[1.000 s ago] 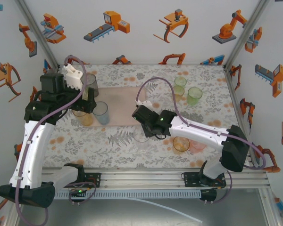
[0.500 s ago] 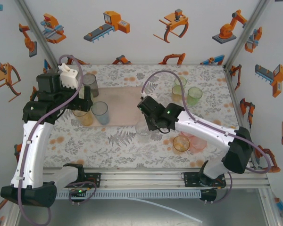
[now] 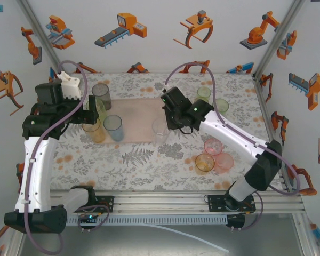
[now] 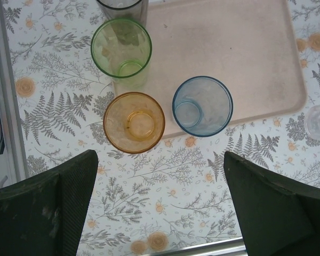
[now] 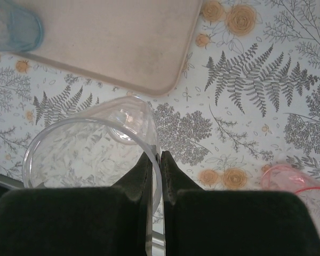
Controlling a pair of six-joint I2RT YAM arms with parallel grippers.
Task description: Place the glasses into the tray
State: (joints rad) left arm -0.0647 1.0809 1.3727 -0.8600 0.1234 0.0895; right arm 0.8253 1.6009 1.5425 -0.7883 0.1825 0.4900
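Note:
My right gripper (image 5: 156,159) is shut on the rim of a clear glass (image 5: 88,152), held just off the near right corner of the pale pink tray (image 5: 114,37). From above, the clear glass (image 3: 161,129) hangs at the tray's (image 3: 138,114) near edge under the right gripper (image 3: 166,124). My left gripper (image 4: 160,176) is open and high over the cloth with nothing between its fingers. Ahead of it are a green glass (image 4: 121,48), an amber glass (image 4: 134,122) on the cloth, and a blue glass (image 4: 202,105) on the tray's near left corner.
A grey glass (image 3: 101,95) stands at the tray's far left. Three green glasses (image 3: 221,108) are at the back right. Two pink glasses (image 3: 213,145) and an amber glass (image 3: 205,162) sit at the front right. Walls close in three sides.
My right arm has carried the clear glass from the front cloth back to the tray's near edge. The left arm has drawn back a little to the left, still open.

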